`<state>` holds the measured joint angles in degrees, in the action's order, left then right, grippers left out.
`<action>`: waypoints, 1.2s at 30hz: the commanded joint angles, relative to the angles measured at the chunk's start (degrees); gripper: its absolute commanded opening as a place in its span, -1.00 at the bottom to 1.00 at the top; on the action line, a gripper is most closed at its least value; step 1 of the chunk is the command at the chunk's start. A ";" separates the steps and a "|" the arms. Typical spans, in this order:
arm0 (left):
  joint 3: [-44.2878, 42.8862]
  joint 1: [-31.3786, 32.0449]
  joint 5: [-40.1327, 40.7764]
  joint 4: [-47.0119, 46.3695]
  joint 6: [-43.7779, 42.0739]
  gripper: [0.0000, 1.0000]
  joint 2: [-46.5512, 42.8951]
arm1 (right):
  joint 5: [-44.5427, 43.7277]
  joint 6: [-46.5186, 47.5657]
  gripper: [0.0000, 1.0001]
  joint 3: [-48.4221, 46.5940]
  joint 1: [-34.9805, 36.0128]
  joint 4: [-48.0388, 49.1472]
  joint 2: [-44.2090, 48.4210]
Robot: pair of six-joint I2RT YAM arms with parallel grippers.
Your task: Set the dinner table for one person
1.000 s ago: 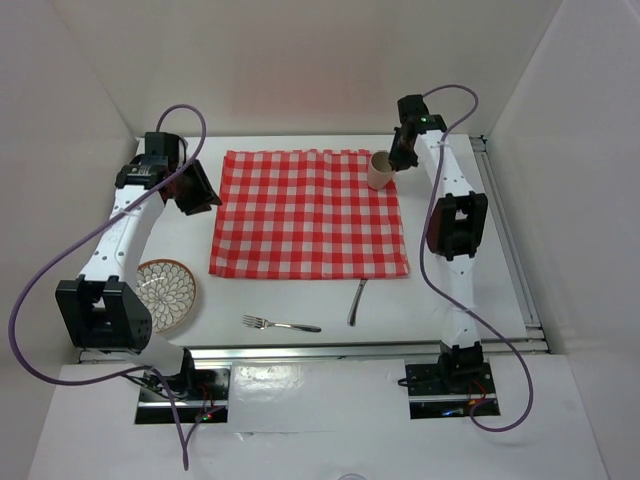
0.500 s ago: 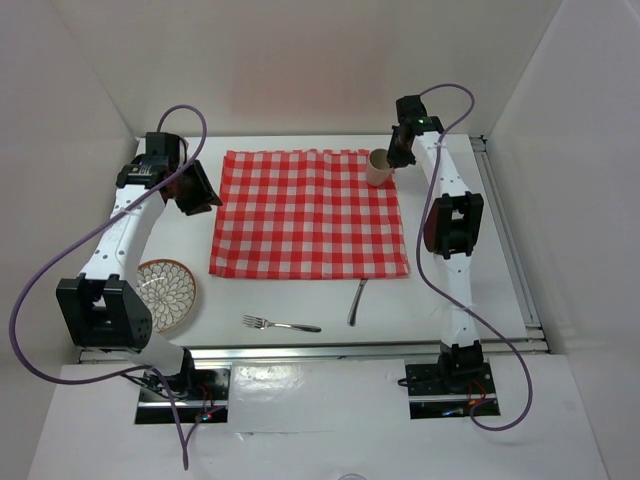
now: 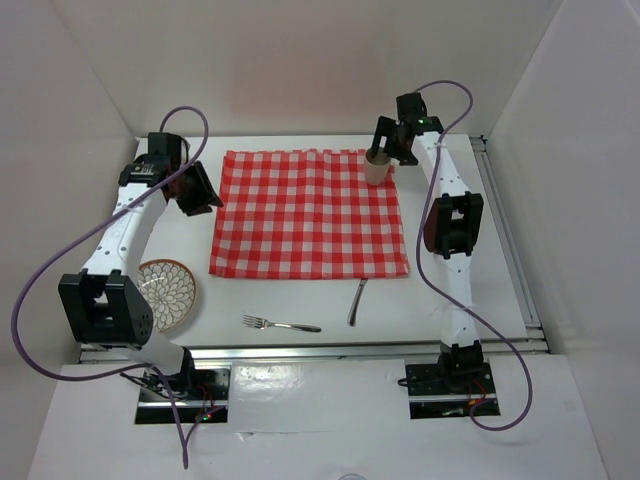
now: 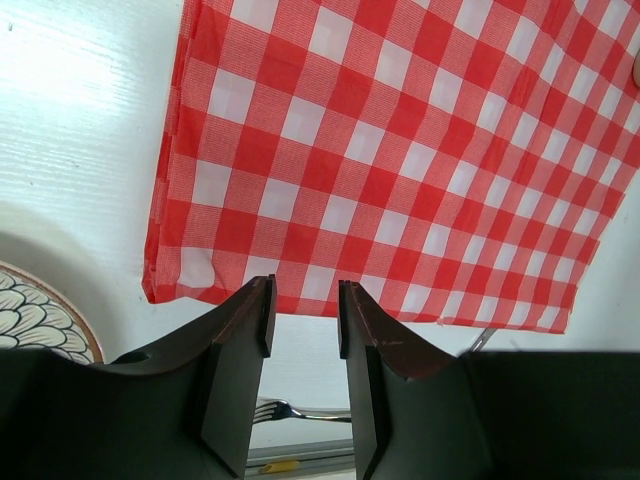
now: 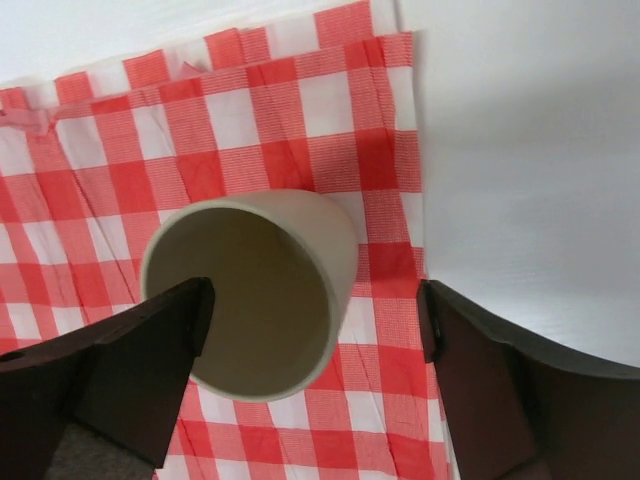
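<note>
The dinner table [image 3: 300, 292] is a white top with a red-and-white checked cloth [image 3: 308, 213] spread flat in its middle. A beige cup [image 3: 378, 168] stands upright on the cloth's far right corner. My right gripper [image 3: 392, 146] hovers just over it, open. In the right wrist view the cup [image 5: 250, 290] sits between the wide-spread fingers, close to the left one, with the right gripper [image 5: 315, 320] gripping nothing. My left gripper [image 3: 199, 193] hangs off the cloth's left edge, and the left gripper [image 4: 305, 300] holds nothing in its narrow gap.
A patterned plate [image 3: 168, 293] lies at the near left, beside the left arm. A fork [image 3: 280, 324] and a second silver utensil [image 3: 357, 300] lie near the front edge. White walls enclose the table, and a metal rail [image 3: 510, 240] runs along its right side.
My right gripper has opened over the cup, which still stands on the cloth's far right corner. The left arm has barely moved.
</note>
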<state>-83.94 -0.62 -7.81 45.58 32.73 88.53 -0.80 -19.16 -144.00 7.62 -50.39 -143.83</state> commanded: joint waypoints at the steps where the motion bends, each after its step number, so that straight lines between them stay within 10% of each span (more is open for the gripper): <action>1: -0.08 -0.26 0.95 0.30 -1.88 -0.03 -0.03 | 2.47 0.09 0.94 -2.42 -0.06 4.51 4.42; 11: -2.97 -3.42 6.41 5.21 -1.27 0.01 -3.10 | 3.77 -0.53 1.00 -1.20 -0.06 7.68 20.50; 23: -2.12 -8.50 14.40 10.93 5.06 0.13 -8.81 | 8.35 -1.58 0.97 33.24 25.32 12.14 40.99; 36: -15.36 -12.03 -0.70 11.45 2.70 0.48 -14.79 | 22.42 -17.40 0.94 45.51 50.02 37.11 28.54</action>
<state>-93.27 -12.60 -1.69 58.57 37.36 77.43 18.98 -31.24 -94.50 54.59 -24.43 -111.72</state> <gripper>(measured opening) 0.736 0.974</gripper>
